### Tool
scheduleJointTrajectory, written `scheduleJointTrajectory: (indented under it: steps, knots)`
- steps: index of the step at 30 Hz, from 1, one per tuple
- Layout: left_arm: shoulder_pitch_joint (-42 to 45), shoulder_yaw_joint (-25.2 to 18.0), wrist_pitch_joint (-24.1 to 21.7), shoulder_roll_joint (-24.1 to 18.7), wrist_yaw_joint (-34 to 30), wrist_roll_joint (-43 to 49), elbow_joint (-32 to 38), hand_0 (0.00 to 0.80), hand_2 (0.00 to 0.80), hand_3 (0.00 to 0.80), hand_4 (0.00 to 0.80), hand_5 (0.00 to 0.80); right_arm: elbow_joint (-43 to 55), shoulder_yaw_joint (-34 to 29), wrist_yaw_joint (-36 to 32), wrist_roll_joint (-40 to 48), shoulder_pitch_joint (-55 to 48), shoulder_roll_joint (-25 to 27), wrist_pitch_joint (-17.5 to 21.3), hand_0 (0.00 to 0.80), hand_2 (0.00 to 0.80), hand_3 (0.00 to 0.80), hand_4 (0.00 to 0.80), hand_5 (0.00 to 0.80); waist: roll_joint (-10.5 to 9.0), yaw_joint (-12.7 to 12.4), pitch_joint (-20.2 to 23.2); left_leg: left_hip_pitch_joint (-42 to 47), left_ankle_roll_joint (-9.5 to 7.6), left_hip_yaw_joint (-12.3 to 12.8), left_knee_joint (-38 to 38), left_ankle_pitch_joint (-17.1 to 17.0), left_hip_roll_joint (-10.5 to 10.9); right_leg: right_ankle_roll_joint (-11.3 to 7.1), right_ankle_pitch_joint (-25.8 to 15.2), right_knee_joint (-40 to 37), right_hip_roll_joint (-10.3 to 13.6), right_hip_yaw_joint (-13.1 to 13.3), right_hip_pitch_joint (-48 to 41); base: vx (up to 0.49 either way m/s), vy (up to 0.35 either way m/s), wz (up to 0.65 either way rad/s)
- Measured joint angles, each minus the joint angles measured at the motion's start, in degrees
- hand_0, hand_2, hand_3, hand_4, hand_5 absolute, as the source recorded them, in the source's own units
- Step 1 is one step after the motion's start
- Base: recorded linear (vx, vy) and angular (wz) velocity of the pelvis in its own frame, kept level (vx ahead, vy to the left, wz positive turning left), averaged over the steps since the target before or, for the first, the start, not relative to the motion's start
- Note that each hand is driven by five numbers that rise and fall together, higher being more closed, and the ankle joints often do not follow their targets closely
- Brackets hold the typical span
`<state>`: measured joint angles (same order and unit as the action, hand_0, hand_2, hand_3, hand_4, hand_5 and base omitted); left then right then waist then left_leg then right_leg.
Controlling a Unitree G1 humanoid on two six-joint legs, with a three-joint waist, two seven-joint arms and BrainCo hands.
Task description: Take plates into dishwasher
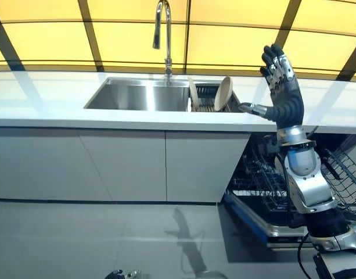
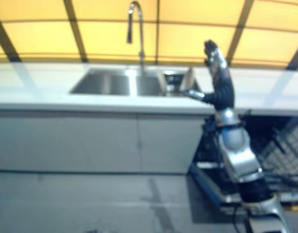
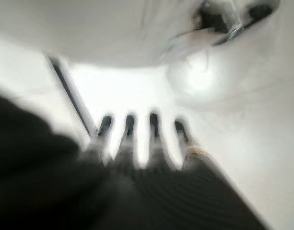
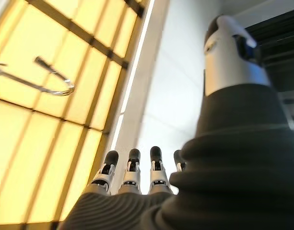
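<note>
Plates: one pale plate stands on edge in a dish rack point(image 1: 208, 97) set in the right part of the sink, leaning against its wires; a second, thinner one point(image 1: 193, 94) stands at the rack's left edge.
Sink: a stainless steel basin point(image 1: 140, 95) sunk into the white desk point(image 1: 44, 102), its left part bare metal.
Faucet: a tall chrome gooseneck faucet point(image 1: 163, 35) rises behind the basin, its spout curving down over it.
Right hand: the right hand point(image 1: 279, 72) is raised upright above the desk, just to the right of the plates, fingers straight and spread, thumb point(image 1: 253, 108) pointing toward the rack; it holds nothing and touches no plate.
Left hand: the left hand point(image 3: 137, 158) shows in its own wrist view and just at the bottom edge of the left eye view, fingers straight and side by side over a pale surface, holding nothing.
Dishwasher: the dishwasher point(image 1: 265, 192) stands open below the desk at the right, its door lowered toward the floor and a dark wire rack point(image 1: 256, 180) pulled out; a further wire basket point(image 1: 346, 174) shows at the far right.
Cabinets: plain white cabinet fronts point(image 1: 119, 165) run under the desk to the left of the dishwasher.
Backdrop: yellow panels point(image 1: 236, 35) divided by dark bars stand behind the desk.
</note>
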<state>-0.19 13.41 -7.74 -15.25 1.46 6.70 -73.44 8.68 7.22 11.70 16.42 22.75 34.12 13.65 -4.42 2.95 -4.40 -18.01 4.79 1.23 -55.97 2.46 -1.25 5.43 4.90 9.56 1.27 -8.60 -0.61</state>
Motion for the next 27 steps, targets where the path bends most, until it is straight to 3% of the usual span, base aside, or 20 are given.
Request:
scheduleJointTrajectory:
  steps: [3, 4, 6, 8, 9, 12, 13, 14, 15, 16, 17, 18, 20, 21, 23, 24, 26, 27]
  knots:
    - [-0.39, 0.43, 0.00, -0.13, -0.13, -0.22, 1.20, 0.000, 0.000, 0.000, 0.000, 0.000, -0.14, 1.59, 2.11, -0.68, 1.78, -0.49, 0.00, 0.000, 0.000, 0.000, 0.000, 0.000, 0.46, -0.88, -0.14, 1.55, -0.81, 4.05, 23.38, 0.00, -0.62, -0.11, -0.99, -7.37, -1.63, 0.02, -5.92, 0.524, 0.082, -0.22]
    - [-0.75, 0.47, 0.69, -0.13, -0.27, -0.68, 1.20, 0.000, 0.000, 0.000, 0.000, 0.000, -0.25, 2.54, 3.06, -0.71, 3.11, -0.54, -0.08, 0.000, 0.000, 0.000, 0.000, 0.000, 0.64, -1.02, -0.22, 2.28, -1.21, 5.18, 34.30, -0.92, -0.21, -0.21, -0.97, -9.12, -2.69, 0.58, -7.16, 0.613, 0.113, -0.10]
    - [-1.15, 0.57, 1.88, 0.14, -0.40, -1.22, 1.11, 0.000, 0.000, 0.000, 0.000, 0.000, -1.29, 4.13, 3.50, -0.71, 6.54, -0.58, -0.39, 0.000, 0.000, 0.000, 0.000, 0.000, 0.88, -1.72, -1.42, 4.50, -2.75, 4.97, 51.70, -3.11, 1.90, 0.57, -1.68, -11.43, -4.04, 2.25, -9.56, 0.527, 0.074, -0.35]
    - [-1.17, 0.53, 2.00, 0.95, -0.17, -2.69, 1.25, 0.000, 0.000, 0.000, 0.000, 0.000, -1.62, 4.35, 3.51, -0.69, 7.24, -0.11, -0.48, 0.000, 0.000, 0.000, 0.000, 0.000, 0.99, -4.00, -2.03, 4.58, -2.67, 4.23, 60.34, -5.40, 3.42, 0.42, -1.03, -13.42, -4.66, 5.75, -11.71, 0.439, 0.070, -0.68]
    - [-1.21, 0.27, 1.85, 1.24, -0.16, -3.57, 1.62, 0.000, 0.000, 0.000, 0.000, 0.000, -1.65, 4.42, 3.39, -0.67, 7.51, 0.14, -0.47, 0.000, 0.000, 0.000, 0.000, 0.000, 1.55, -5.40, -2.95, 3.93, -2.74, 4.31, 60.00, -5.44, 3.62, 0.24, -0.26, -14.14, -5.09, 7.14, -13.72, 0.445, 0.111, -0.68]
    - [-0.40, -0.54, 1.81, 1.09, 0.12, -4.61, 2.45, 0.000, 0.000, 0.000, 0.000, 0.000, -1.90, 4.57, 2.36, -0.53, 7.42, 0.69, -0.47, 0.000, 0.000, 0.000, 0.000, 0.000, 2.21, -5.66, -2.94, 4.02, -2.18, 5.13, 52.50, -4.31, 2.74, -1.37, 4.76, -13.20, -5.54, 10.19, -18.26, 0.402, 0.141, -0.54]
    - [-0.01, -0.69, 2.03, 0.34, 0.19, -4.82, 2.43, 0.000, 0.000, 0.000, 0.000, 0.000, -1.85, 4.52, 2.27, -0.49, 7.43, 0.60, -0.40, 0.000, 0.000, 0.000, 0.000, 0.000, 1.05, -5.51, -3.05, 4.33, -4.43, 6.70, 51.27, -7.16, 3.35, -2.07, 7.33, -11.08, -4.57, 10.73, -18.66, 0.442, 0.171, -0.41]
    - [-0.24, -1.20, 2.29, -0.14, 0.20, -5.26, 2.44, 0.000, 0.000, 0.000, 0.000, 0.000, -1.79, 4.47, 1.95, -0.50, 7.42, 0.61, -0.40, 0.000, 0.000, 0.000, 0.000, 0.000, -0.40, -5.39, -2.94, 4.34, -4.92, 8.29, 49.82, -7.47, 3.72, -2.98, 8.80, -8.72, -3.05, 11.03, -18.12, 0.434, 0.190, -0.42]
    - [-0.43, -1.21, 2.69, -0.27, 0.20, -5.31, 2.43, 0.000, 0.000, 0.000, 0.000, 0.000, -1.79, 4.33, 1.70, -0.46, 7.32, 0.62, -0.43, 0.000, 0.000, 0.000, 0.000, 0.000, -0.64, -5.41, -2.92, 4.73, -5.92, 9.16, 49.05, -8.04, 3.84, -3.35, 8.95, -6.48, -2.82, 10.80, -17.82, 0.394, 0.195, -0.46]
    - [-0.38, -1.14, 3.24, -0.27, 0.20, -5.32, 2.43, 0.000, 0.000, 0.000, 0.000, 0.000, -1.66, 4.12, 1.53, -0.41, 6.86, 0.67, -0.57, 0.000, 0.000, 0.000, 0.000, 0.000, -0.52, -5.43, -2.83, 5.91, -8.04, 9.68, 49.50, -9.06, 3.93, -3.79, 9.10, -3.90, -2.45, 9.89, -17.35, 0.419, 0.220, -0.36]
    - [-0.44, -1.13, 3.55, -0.34, 0.22, -5.33, 2.18, 0.000, 0.000, 0.000, 0.000, 0.000, -0.91, 3.43, 1.42, -0.36, 5.89, 0.49, -0.65, 0.000, 0.000, 0.000, 0.000, 0.000, -0.74, -5.31, -2.81, 7.78, -11.05, 9.95, 50.42, -9.00, 4.76, -4.59, 9.47, 0.19, -1.71, 8.40, -16.79, 0.393, 0.214, -0.17]
    - [-0.48, -1.15, 3.63, -0.32, 0.24, -5.35, 2.15, 0.000, 0.000, 0.000, 0.000, 0.000, -0.33, 3.06, 1.40, -0.21, 5.15, 0.46, -0.73, 0.000, 0.000, 0.000, 0.000, 0.000, -0.89, -5.27, -2.67, 9.05, -11.46, 9.94, 51.46, -8.66, 5.26, -6.01, 9.73, 4.78, -1.03, 7.65, -15.43, 0.480, 0.275, -0.06]
    - [-1.24, -0.89, 3.80, -0.15, 0.20, -5.34, 2.11, 0.000, 0.000, 0.000, 0.000, 0.000, 0.58, 0.51, 1.35, 0.02, 2.94, -0.05, -0.76, 0.000, 0.000, 0.000, 0.000, 0.000, -0.99, -5.34, -2.48, 11.96, -12.98, 10.10, 52.84, -7.07, 6.77, -11.69, 7.69, 28.05, 1.45, 6.58, -6.92, 0.468, 0.298, 0.05]
    - [-1.76, -1.09, 3.83, -0.01, 0.18, -5.32, 2.02, 0.000, 0.000, 0.000, 0.000, 0.000, 1.09, -0.56, 1.37, 0.04, 1.60, 0.05, -0.81, 0.000, 0.000, 0.000, 0.000, 0.000, -0.78, -5.41, -2.53, 12.87, -13.71, 9.67, 52.04, -5.64, 7.35, -13.50, 6.06, 36.29, 2.60, 6.59, -3.45, 0.346, 0.245, 0.06]
    - [-1.84, 0.50, 3.99, -0.02, 0.13, -5.32, 2.09, 0.000, 0.000, 0.000, 0.000, 0.000, 1.99, -1.01, 1.34, 0.05, 0.62, 0.11, -1.01, 0.000, 0.000, 0.000, 0.000, 0.000, 1.35, -5.13, -2.62, 15.49, -14.26, 9.50, 52.78, -4.46, 7.10, -12.82, 4.13, 47.90, 4.85, 5.42, 3.08, 0.270, 0.158, -0.01]
    - [-1.88, 1.13, 4.26, -0.07, 0.16, -5.35, 2.23, 0.000, 0.000, 0.000, 0.000, 0.000, 2.26, -1.03, 1.37, 0.05, 0.59, 0.15, -1.00, 0.000, 0.000, 0.000, 0.000, 0.000, 2.61, -5.01, -2.68, 16.66, -14.28, 9.44, 53.72, -4.22, 6.62, -12.70, 4.24, 49.26, 5.54, 4.85, 6.15, 0.233, 0.041, -0.02]
    - [-1.92, 1.52, 4.55, -0.85, 0.16, -5.44, 3.23, 0.000, 0.000, 0.000, 0.000, 0.000, 2.18, -1.01, 1.42, 0.04, 0.48, 0.19, -0.97, 0.000, 0.000, 0.000, 0.000, 0.000, 3.80, -4.85, -2.50, 18.59, -14.23, 9.10, 55.36, -4.27, 6.12, -12.06, 4.61, 44.34, 6.53, 3.16, 10.99, 0.244, -0.050, 0.12]
    - [-2.10, 1.70, 4.66, -1.50, 0.10, -5.49, 4.02, 0.000, 0.000, 0.000, 0.000, 0.000, 2.14, -1.01, 1.68, 0.02, 0.43, 0.27, -0.93, 0.000, 0.000, 0.000, 0.000, 0.000, 3.70, -3.78, -2.38, 19.66, -14.03, 8.26, 56.34, -4.16, 6.11, -12.19, 4.77, 37.93, 6.83, 1.55, 12.19, 0.279, -0.155, 0.29]
